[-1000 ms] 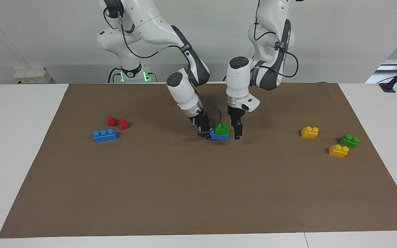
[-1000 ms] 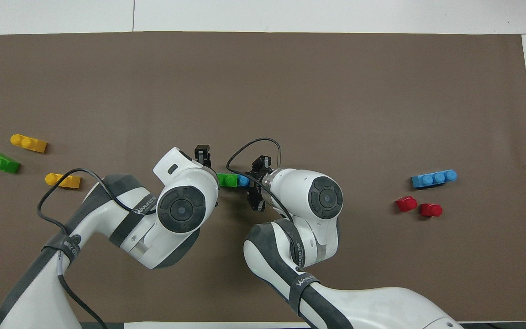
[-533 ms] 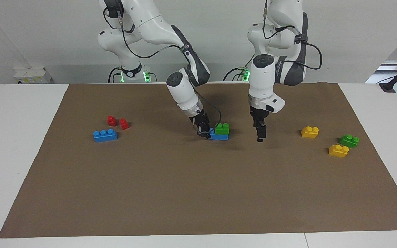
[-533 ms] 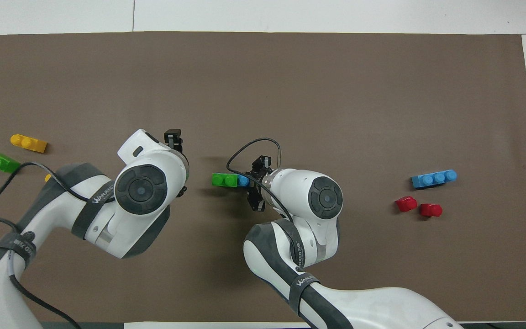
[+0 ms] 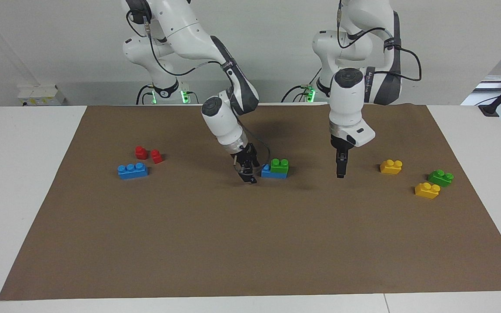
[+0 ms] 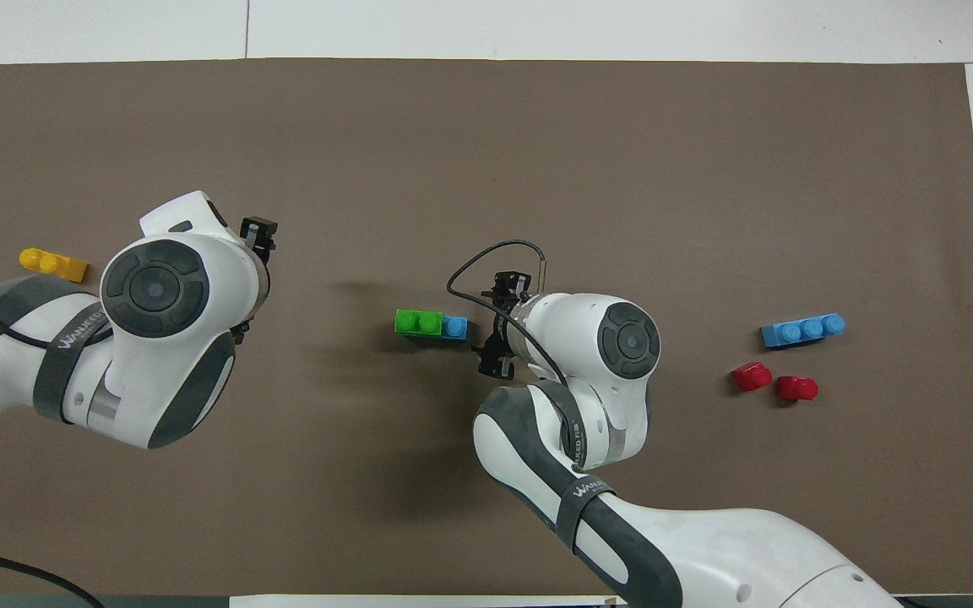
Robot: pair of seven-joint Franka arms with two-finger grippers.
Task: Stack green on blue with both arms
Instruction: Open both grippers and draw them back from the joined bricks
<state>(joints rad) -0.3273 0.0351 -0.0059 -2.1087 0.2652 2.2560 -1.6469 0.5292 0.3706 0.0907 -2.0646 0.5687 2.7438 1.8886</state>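
A green two-stud brick [image 5: 279,165] sits stacked on a long blue brick [image 5: 268,172] on the brown mat, mid-table; in the overhead view the green brick [image 6: 417,322] covers all but one end of the blue brick [image 6: 455,328]. My right gripper [image 5: 247,174] is open, low beside the blue brick's bare end, apart from it; it also shows in the overhead view [image 6: 500,325]. My left gripper [image 5: 340,169] is open and empty, above the mat between the stack and a yellow brick.
A second blue brick [image 5: 133,170] and two red blocks [image 5: 141,152] [image 5: 156,156] lie toward the right arm's end. Two yellow bricks [image 5: 391,166] [image 5: 427,190] and a second green brick [image 5: 440,177] lie toward the left arm's end.
My left gripper has moved from beside the stack toward the left arm's end. My right gripper has let go of the blue brick's end and drawn back a little. The stack stays put.
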